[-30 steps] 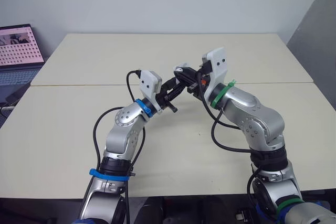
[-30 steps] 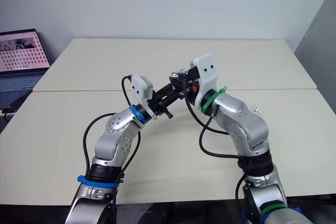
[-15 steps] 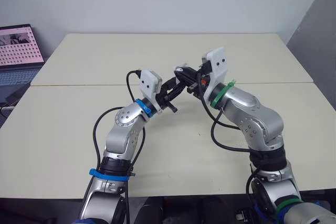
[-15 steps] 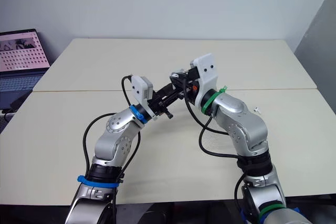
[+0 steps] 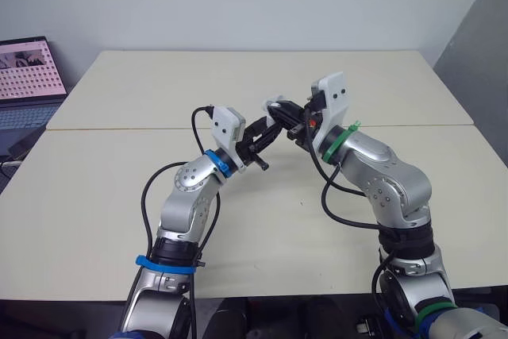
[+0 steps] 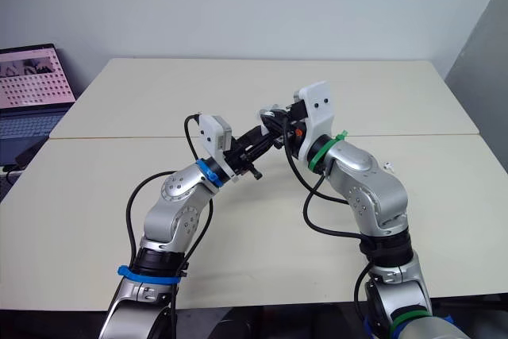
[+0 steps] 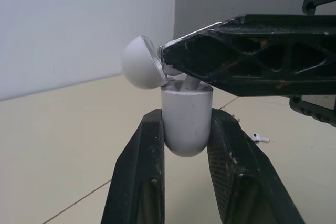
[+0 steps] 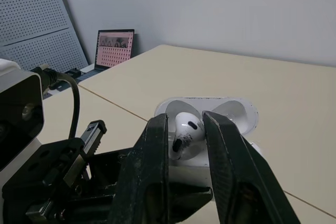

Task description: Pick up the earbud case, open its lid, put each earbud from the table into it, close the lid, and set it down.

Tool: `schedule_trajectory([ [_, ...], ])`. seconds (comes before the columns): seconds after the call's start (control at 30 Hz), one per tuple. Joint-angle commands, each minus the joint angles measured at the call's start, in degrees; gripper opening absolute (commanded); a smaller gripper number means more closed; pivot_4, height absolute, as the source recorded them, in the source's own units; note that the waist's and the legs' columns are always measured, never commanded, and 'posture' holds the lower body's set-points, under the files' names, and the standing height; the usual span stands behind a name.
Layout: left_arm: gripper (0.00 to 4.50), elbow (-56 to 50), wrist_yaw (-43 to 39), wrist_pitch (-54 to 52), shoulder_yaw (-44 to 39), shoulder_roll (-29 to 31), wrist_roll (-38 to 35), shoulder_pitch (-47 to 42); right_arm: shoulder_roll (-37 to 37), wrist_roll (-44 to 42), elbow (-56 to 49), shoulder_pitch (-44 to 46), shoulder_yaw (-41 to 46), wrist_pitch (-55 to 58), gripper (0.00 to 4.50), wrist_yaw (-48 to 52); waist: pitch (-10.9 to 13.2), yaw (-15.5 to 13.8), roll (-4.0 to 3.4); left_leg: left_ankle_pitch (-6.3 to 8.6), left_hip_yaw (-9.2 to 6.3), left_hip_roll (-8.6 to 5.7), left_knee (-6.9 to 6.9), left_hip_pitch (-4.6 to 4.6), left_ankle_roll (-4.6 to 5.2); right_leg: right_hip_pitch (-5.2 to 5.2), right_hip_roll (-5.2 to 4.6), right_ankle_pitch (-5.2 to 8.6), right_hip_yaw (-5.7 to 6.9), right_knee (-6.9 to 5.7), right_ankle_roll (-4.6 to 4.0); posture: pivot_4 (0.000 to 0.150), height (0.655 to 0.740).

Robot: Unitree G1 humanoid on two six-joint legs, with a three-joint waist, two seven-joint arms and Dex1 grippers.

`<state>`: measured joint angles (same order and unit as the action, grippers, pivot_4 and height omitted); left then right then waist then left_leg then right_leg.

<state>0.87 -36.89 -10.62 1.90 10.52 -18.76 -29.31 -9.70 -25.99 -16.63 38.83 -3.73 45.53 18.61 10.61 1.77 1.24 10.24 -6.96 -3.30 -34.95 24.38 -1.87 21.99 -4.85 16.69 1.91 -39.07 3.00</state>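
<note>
here, left jaws pinch the open earbud case; right jaws pinch an earbud at its mouth.

Open white earbud case upright, earbud at mouth

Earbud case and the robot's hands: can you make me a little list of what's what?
earbud case: held above the table, lid tipped open
left gripper: shut on the earbud case
right gripper: shut on an earbud at the case's opening
other earbud: lying on the table, on the robot's right
laptop: open, beyond the table's left edge
</note>
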Motion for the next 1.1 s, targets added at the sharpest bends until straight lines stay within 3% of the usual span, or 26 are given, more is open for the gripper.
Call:
schedule_trajectory([
  [0.03,0.75,-1.33,-0.12,1.57,0.06,-0.12,-0.12,-1.1,0.27,-0.42,-2.57,-0.02,-0.66,-0.05,1.06,0.38,0.0,0.0,0.0,0.0,0.0,0.0,0.0,0.0,0.0,0.0,0.0,0.0,0.0,0.0,0.0,0.15,0.74],
  [0.23,0.75,-1.31,-0.05,1.68,0.01,-0.14,-0.08,-1.17,0.08,-0.32,-1.94,0.19,-0.55,-0.33,1.06,0.6,0.0,0.0,0.0,0.0,0.0,0.0,0.0,0.0,0.0,0.0,0.0,0.0,0.0,0.0,0.0,0.15,0.74],
  [0.37,0.75,-1.53,0.08,1.62,0.02,-0.21,-0.1,-1.02,-0.02,-0.24,-1.53,0.43,-0.38,-0.6,0.21,0.75,0.0,0.0,0.0,0.0,0.0,0.0,0.0,0.0,0.0,0.0,0.0,0.0,0.0,0.0,0.0,0.15,0.74],
  [0.6,0.75,-1.23,0.08,1.79,0.05,-0.31,-0.03,-0.93,-0.03,-2.95,-2.83,1.44,2.16,0.36,0.2,1.42,0.0,-0.01,0.0,0.0,0.0,0.0,0.0,0.0,0.0,0.0,0.0,0.0,0.0,0.0,0.0,0.15,0.74],
  [0.77,0.75,-0.71,0.08,1.99,-0.36,-0.05,-0.07,-0.46,-2.95,-13.72,-4.84,7.51,11.96,8.83,0.2,0.76,0.0,-0.04,0.0,0.0,0.0,0.0,-0.01,0.0,0.0,0.0,-0.01,0.0,-0.01,0.0,0.0,0.15,0.74],
  [0.87,0.75,-0.47,-0.12,2.21,-0.7,0.47,-0.14,0.05,-9.34,-21.89,-6.25,10.16,17.74,17.92,0.2,1.53,0.0,-0.2,0.0,0.0,-0.03,-0.01,0.0,0.01,0.0,-0.03,-0.01,0.0,0.03,0.04,0.0,0.15,0.74],
  [0.97,0.75,-0.14,-0.58,2.5,-1.0,1.37,-0.06,0.65,-21.71,-25.31,-8.99,7.76,17.38,24.63,0.2,7.55,0.0,-0.36,0.0,0.01,-0.03,-0.04,-0.01,0.02,0.03,-0.1,-0.06,0.0,0.07,0.1,0.0,0.15,0.74],
  [1.03,0.75,0.02,-0.87,2.65,-1.16,2.0,-0.16,0.91,-31.13,-23.8,-10.78,3.77,14.4,25.48,0.2,11.83,0.0,-0.37,0.0,0.03,0.02,-0.07,-0.01,0.03,0.05,-0.12,-0.08,0.01,0.08,0.13,0.01,0.15,0.74],
  [1.1,0.75,0.17,-1.14,2.7,-1.23,2.6,-0.27,1.04,-42.3,-15.87,-12.61,-2.61,7.62,19.01,0.2,17.3,0.0,-0.33,0.0,0.03,0.18,-0.07,-0.02,0.04,0.07,-0.14,-0.09,0.01,0.1,0.13,0.01,0.15,0.74],
])
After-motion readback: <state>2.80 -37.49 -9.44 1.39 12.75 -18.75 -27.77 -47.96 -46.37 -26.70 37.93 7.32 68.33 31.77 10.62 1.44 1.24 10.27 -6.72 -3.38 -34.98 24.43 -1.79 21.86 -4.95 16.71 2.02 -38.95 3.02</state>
